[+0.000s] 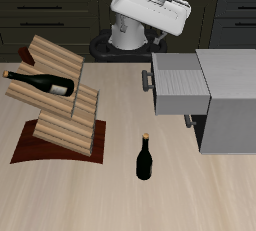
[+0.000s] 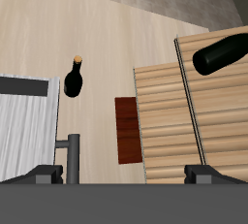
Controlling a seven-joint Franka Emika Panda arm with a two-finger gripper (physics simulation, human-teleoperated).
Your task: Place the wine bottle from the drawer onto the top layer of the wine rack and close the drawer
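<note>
Wine bottle (image 1: 38,82) count first: you have two in the exterior view; one lies on its side on the top layer of the wine rack (image 1: 62,110), neck pointing away from the cabinet; the other (image 1: 144,158) stands upright on the table (image 1: 200,200) near the front edge, between the rack's base board and the cabinet (image 1: 232,100), touching neither; you also have one rack, one cabinet and one drawer (image 1: 180,82); the drawer stands pulled out toward the rack, its bar handle (image 1: 146,80) facing that way; from this angle you cannot see into it.

Your wrist view gives what the exterior one does not: the drawer's handle (image 2: 71,155) up close, the slats of the rack (image 2: 179,112) from above, the dark base board beside them, and the body of the racked bottle (image 2: 221,53) cut off at the frame's edge; the standing bottle (image 2: 74,78) shows whole there, cork end away from the camera; the cabinet body appears only in the exterior view.

Your arm (image 1: 150,10) is raised at the back of the table, over the gap between rack and drawer; the gripper (image 2: 124,175) shows only in the wrist view, fingers (image 2: 34,176) spread wide with nothing between them; in the exterior view it is hidden behind the arm's white housing.
</note>
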